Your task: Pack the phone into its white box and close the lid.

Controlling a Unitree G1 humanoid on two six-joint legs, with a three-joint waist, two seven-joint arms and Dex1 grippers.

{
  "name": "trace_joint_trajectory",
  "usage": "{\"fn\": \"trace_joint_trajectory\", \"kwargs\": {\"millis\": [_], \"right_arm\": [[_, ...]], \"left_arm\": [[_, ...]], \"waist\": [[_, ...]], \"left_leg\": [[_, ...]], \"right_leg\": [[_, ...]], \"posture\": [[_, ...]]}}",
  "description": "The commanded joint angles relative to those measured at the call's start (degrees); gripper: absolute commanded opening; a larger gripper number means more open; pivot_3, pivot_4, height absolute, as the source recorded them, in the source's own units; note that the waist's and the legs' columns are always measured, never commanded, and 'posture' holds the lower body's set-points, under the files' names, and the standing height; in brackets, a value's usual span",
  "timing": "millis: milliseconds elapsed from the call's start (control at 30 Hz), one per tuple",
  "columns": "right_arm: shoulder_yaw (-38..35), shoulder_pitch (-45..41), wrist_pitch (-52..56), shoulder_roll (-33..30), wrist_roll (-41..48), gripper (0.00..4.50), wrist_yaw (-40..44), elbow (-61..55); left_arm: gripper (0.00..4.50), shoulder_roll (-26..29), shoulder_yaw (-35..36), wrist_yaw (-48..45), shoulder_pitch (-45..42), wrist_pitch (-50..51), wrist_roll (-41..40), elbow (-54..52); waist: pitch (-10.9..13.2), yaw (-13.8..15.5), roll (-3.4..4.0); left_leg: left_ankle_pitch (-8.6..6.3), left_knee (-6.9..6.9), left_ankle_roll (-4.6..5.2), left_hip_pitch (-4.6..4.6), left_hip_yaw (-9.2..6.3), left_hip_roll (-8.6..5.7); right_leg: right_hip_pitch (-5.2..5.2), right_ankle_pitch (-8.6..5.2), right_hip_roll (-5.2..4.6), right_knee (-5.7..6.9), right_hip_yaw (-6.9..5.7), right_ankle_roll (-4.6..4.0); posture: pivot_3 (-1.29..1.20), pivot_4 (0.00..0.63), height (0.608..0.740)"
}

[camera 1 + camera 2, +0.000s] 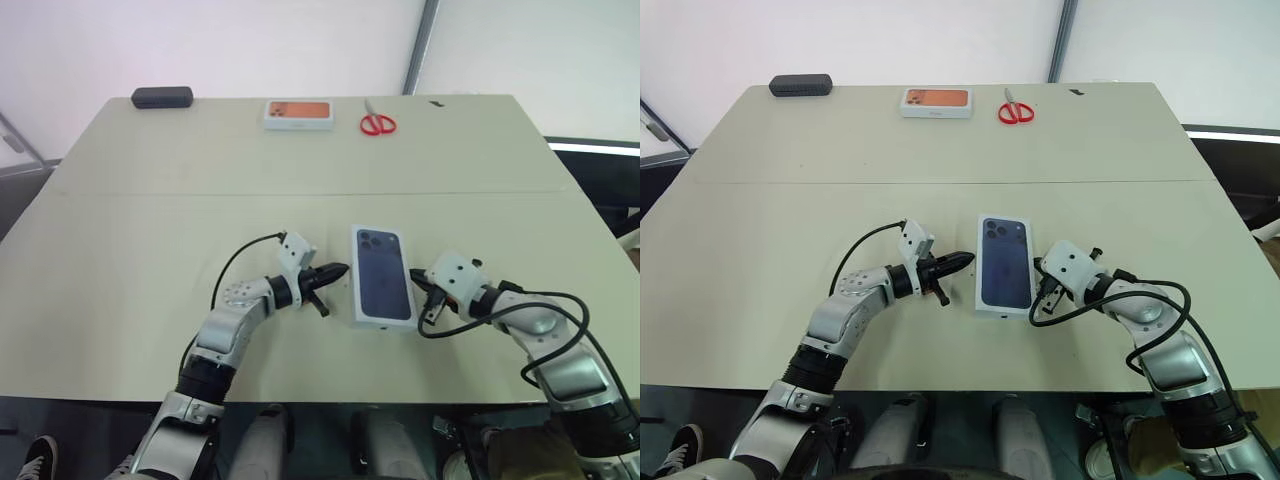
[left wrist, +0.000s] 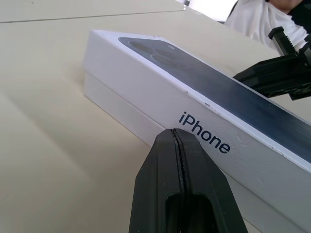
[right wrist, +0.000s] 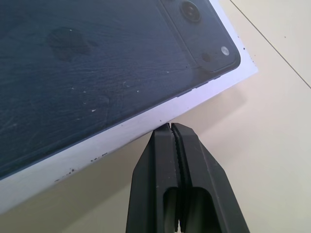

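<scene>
The lid (image 1: 381,272) sits on top of the white box (image 2: 116,114), near the table's front edge. The lid's top carries a picture of a dark navy phone, and its side reads "iPhone". A band of the box's lower wall shows beneath the lid in the left wrist view. The phone itself is hidden. My left gripper (image 1: 340,270) is shut, its tip against the lid's left side wall just under the lettering (image 2: 204,131). My right gripper (image 1: 422,285) is shut too, its tip (image 3: 170,127) at the lid's right edge.
At the table's far edge lie a black oblong case (image 1: 162,97), a white box with an orange picture (image 1: 298,114) and red scissors (image 1: 378,123). Black cables loop off both wrists. Bare tabletop (image 1: 150,220) spreads to the left and behind.
</scene>
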Motion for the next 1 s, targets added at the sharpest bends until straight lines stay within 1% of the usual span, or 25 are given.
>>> {"fn": "trace_joint_trajectory", "kwargs": {"millis": [33,167,300,500,633,700,800,900,1000], "right_arm": [[0.5,-0.9,-1.7,0.2,0.2,0.05,1.2,-3.1],[2.1,-0.7,-2.2,0.6,-1.2,0.05,1.3,-3.2],[3.4,-1.3,-3.4,0.0,-4.6,0.05,0.8,-1.3],[-0.6,-4.4,-3.2,-1.0,-4.8,0.05,-0.4,3.1],[-1.9,-5.9,-3.9,-1.5,-5.3,0.05,-1.1,4.6],[-3.1,-7.2,-3.3,-0.6,-3.4,0.05,-1.1,3.7],[-4.2,-8.8,-0.6,2.2,2.2,0.05,0.6,0.0],[-2.8,-8.6,1.1,4.0,5.5,0.05,2.4,-4.3],[-0.8,-6.2,3.5,4.7,9.1,0.05,5.3,-8.3]], "left_arm": [[0.0,0.0,-0.5,0.0,-0.1,-0.6,0.2,-1.6],[0.0,0.1,0.0,0.1,0.4,-0.3,-0.2,-1.5],[0.0,1.0,0.8,0.6,0.6,0.5,-0.2,-1.1],[0.0,1.7,1.4,0.6,0.1,0.9,-0.8,-1.8],[0.0,1.9,1.8,0.6,-0.6,0.8,-1.1,-1.8],[0.0,2.0,2.1,0.6,-1.2,1.1,-1.3,-2.4],[0.0,2.0,2.5,0.5,-2.1,1.4,-1.4,-3.2],[0.0,1.8,3.9,0.3,-4.2,3.4,-3.5,-4.4],[0.0,1.3,5.6,1.0,-7.7,5.3,-5.6,-4.5]], "waist": [[0.0,0.0,0.0],[0.0,0.0,0.0],[0.0,0.0,0.0],[0.0,0.0,0.0],[0.0,0.1,0.0],[0.0,0.0,0.0],[0.0,-0.1,0.0],[0.0,0.0,0.0],[0.0,0.2,-0.01]], "left_leg": [[0.0,0.0,0.0,0.0,0.0,0.0],[0.0,0.0,0.0,0.01,0.0,0.0],[0.0,0.0,0.0,0.02,0.01,0.0],[0.01,0.01,-0.01,0.03,0.0,0.0],[0.01,0.02,-0.01,0.03,0.01,0.0],[0.01,0.02,-0.01,0.03,0.03,0.0],[0.01,0.02,-0.01,0.03,0.04,0.01],[0.01,0.02,-0.02,0.03,0.01,0.01],[0.01,0.04,-0.02,0.02,-0.03,0.0]], "right_leg": [[0.0,0.0,0.0,0.0,0.0,0.0],[0.0,0.0,0.0,0.01,0.0,0.0],[-0.01,0.0,0.01,0.05,0.0,0.0],[0.0,0.0,0.01,0.06,0.01,0.0],[0.01,0.0,-0.01,0.06,0.01,0.0],[0.01,0.0,0.0,0.06,0.01,0.0],[-0.01,0.01,0.01,0.1,0.02,0.0],[-0.01,0.01,0.02,0.15,0.0,0.0],[0.01,0.01,-0.01,0.15,-0.03,0.01]], "posture": [[0.0,0.15,0.74],[0.0,0.15,0.74],[0.0,0.15,0.74],[0.0,0.15,0.74],[0.0,0.15,0.74],[0.0,0.15,0.74],[0.0,0.15,0.74],[0.0,0.15,0.74],[0.0,0.15,0.74]]}}
